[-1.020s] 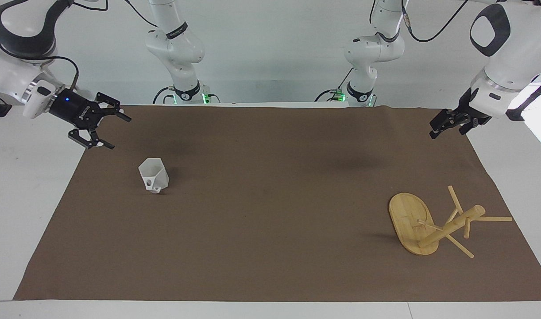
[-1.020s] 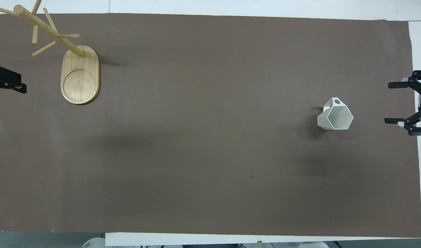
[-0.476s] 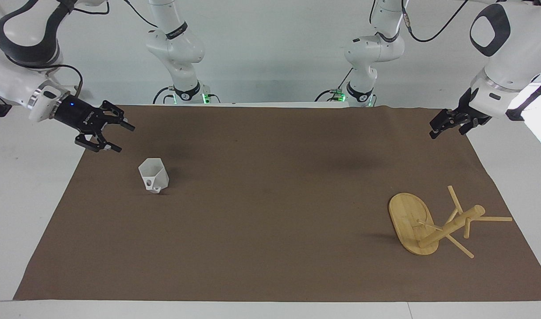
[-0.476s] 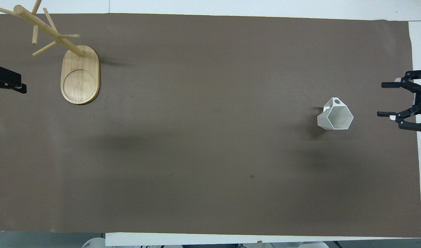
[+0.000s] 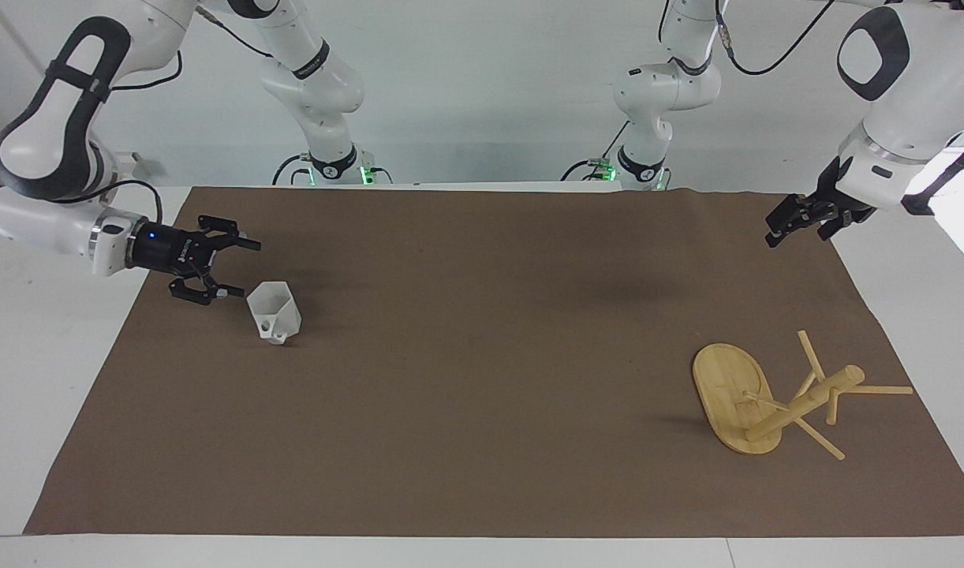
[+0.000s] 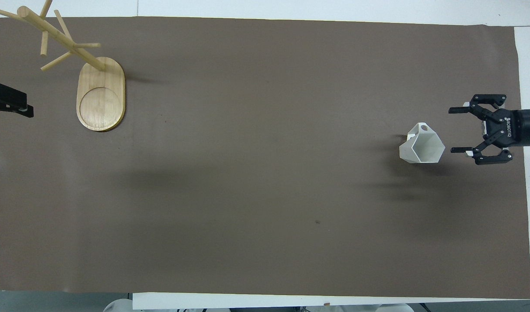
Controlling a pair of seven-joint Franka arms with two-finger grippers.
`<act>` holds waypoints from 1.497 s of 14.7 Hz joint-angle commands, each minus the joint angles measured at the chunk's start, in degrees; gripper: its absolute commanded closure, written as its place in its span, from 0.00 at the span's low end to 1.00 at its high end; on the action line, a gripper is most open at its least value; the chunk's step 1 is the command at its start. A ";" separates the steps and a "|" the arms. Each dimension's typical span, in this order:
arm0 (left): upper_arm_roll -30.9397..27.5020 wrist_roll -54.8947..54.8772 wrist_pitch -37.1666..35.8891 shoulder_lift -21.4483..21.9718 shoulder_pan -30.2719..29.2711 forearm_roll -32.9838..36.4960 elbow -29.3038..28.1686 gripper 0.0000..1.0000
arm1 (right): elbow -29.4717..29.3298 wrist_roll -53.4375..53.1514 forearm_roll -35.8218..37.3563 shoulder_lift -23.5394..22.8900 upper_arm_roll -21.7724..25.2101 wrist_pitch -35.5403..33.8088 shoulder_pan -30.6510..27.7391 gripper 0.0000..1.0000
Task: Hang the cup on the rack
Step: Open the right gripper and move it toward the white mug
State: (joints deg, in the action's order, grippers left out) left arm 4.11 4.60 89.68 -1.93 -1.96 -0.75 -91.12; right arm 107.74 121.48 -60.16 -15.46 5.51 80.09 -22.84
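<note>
A brown mat (image 5: 482, 371) covers our white table (image 5: 40, 347). At the left arm's end stands the bamboo mug rack (image 5: 774, 398) (image 6: 80, 73), upright on its oval base, pegs bare. Our right gripper (image 5: 233, 268) (image 6: 458, 130) hangs high above the mat near the white faceted cup (image 5: 274, 312) (image 6: 422, 148), fingers spread apart, not touching it; the cup stands upright at the right arm's end. Our left gripper (image 5: 775, 230) (image 6: 24, 108) waits over the mat's edge, well apart from the rack; its jaws stand open.
</note>
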 commanded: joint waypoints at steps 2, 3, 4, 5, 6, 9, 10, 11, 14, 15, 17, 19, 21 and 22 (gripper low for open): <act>0.28 0.68 0.67 1.40 -0.24 0.84 -1.78 0.01 | -4.64 1.04 -3.29 -5.97 -0.76 -5.64 -2.29 0.00; 0.28 0.68 0.67 1.40 -0.24 0.84 -1.78 0.01 | -4.64 1.13 -3.30 -6.16 -0.76 -5.56 -2.55 0.00; 0.28 0.68 0.67 1.40 -0.24 0.84 -1.78 0.01 | -4.64 1.13 -3.04 -6.42 -0.68 -5.47 -2.73 0.00; 0.28 0.68 0.67 1.49 -0.24 0.84 -1.78 0.01 | -4.90 1.39 -3.21 -7.90 -0.76 -5.82 -3.25 0.00; 0.28 0.68 0.67 1.41 -0.24 0.84 -1.78 0.01 | -5.60 1.83 -3.21 -9.66 -1.02 -6.34 -4.30 0.00; 0.28 0.68 0.59 1.41 -0.24 0.84 -1.78 0.01 | -7.36 3.32 -2.86 -11.61 -1.20 -8.27 -5.80 0.00; 0.28 0.68 0.67 1.40 -0.24 0.84 -1.78 0.01 | -7.54 3.50 -2.69 -11.87 -1.20 -8.63 -6.68 0.00; 0.28 0.68 0.59 1.40 -0.24 0.84 -1.78 0.01 | -7.54 4.54 -2.25 -12.13 -1.20 -8.54 -7.04 0.00; 0.28 0.68 0.67 1.41 -0.24 0.84 -1.78 0.01 | -7.63 8.76 -1.19 -14.32 -1.20 -9.24 -8.97 0.00; 0.28 0.68 0.59 1.49 -0.24 0.84 -1.78 0.01 | -7.89 10.51 -1.19 -15.64 -1.20 -9.86 -9.58 0.00; 0.28 0.68 0.59 1.40 -0.24 0.84 -1.78 0.01 | -8.16 11.76 -1.63 -17.58 -1.20 -11.26 -10.03 0.00; 0.28 0.59 0.67 1.40 -0.24 0.84 -1.78 0.01 | -8.24 12.20 -1.54 -17.94 -1.20 -11.27 -10.20 0.00; 0.28 0.59 0.67 1.40 -0.24 0.84 -1.78 0.01 | -8.07 12.46 -1.37 -18.02 -1.20 -10.66 -9.77 0.00; 0.28 0.68 0.67 1.49 -0.24 0.84 -1.78 0.01 | -8.07 13.07 -1.45 -18.02 -1.20 -10.39 -9.59 0.00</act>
State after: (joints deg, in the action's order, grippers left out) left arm 4.11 4.60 89.68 -1.93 -1.96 -0.75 -91.12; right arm 100.89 133.48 -61.90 -33.04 4.95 69.86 -32.20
